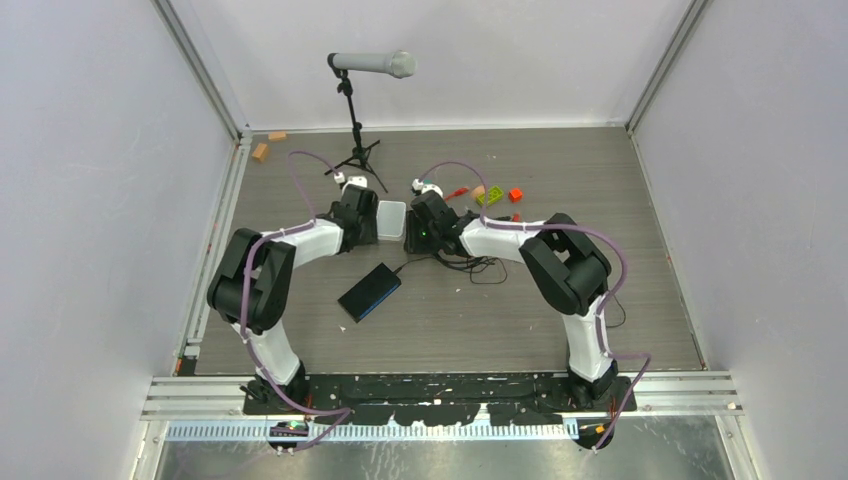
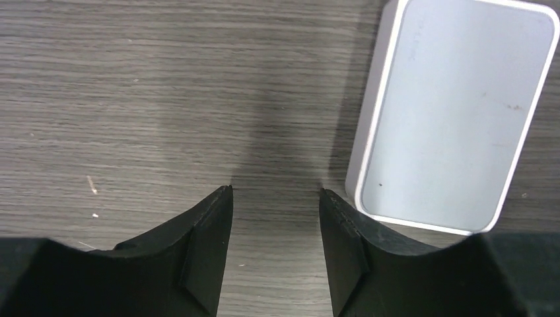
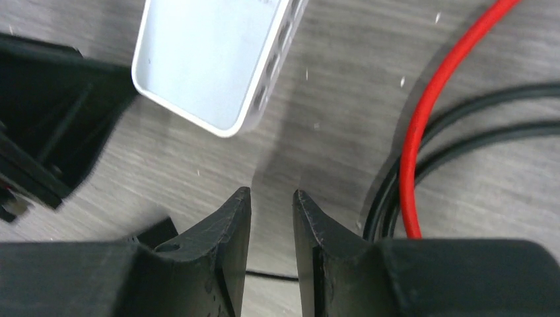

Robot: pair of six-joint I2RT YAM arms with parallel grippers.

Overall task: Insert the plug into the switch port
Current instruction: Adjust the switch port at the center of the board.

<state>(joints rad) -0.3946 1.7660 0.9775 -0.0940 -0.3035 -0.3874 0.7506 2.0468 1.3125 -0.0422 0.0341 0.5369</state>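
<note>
The flat black box [image 1: 369, 292] with its blue edge lies on the table, in front of both grippers and left of the right one; its ports do not show. The thin red cable [image 3: 422, 125] runs at the right of the right wrist view, and a short piece of it shows in the top view [image 1: 456, 192]. I cannot make out its clear-tipped plug. My left gripper [image 1: 362, 222] is open and empty [image 2: 276, 191] over bare table. My right gripper [image 1: 420, 228] stands slightly open and empty [image 3: 272, 191], just left of the red cable.
A white rounded box [image 1: 391, 218] lies between the two grippers; it shows in the left wrist view [image 2: 449, 112] and the right wrist view [image 3: 211, 59]. Black cables [image 3: 475, 139] loop beside the red one. Coloured bricks [image 1: 497, 194] and a microphone stand [image 1: 356, 130] are farther back.
</note>
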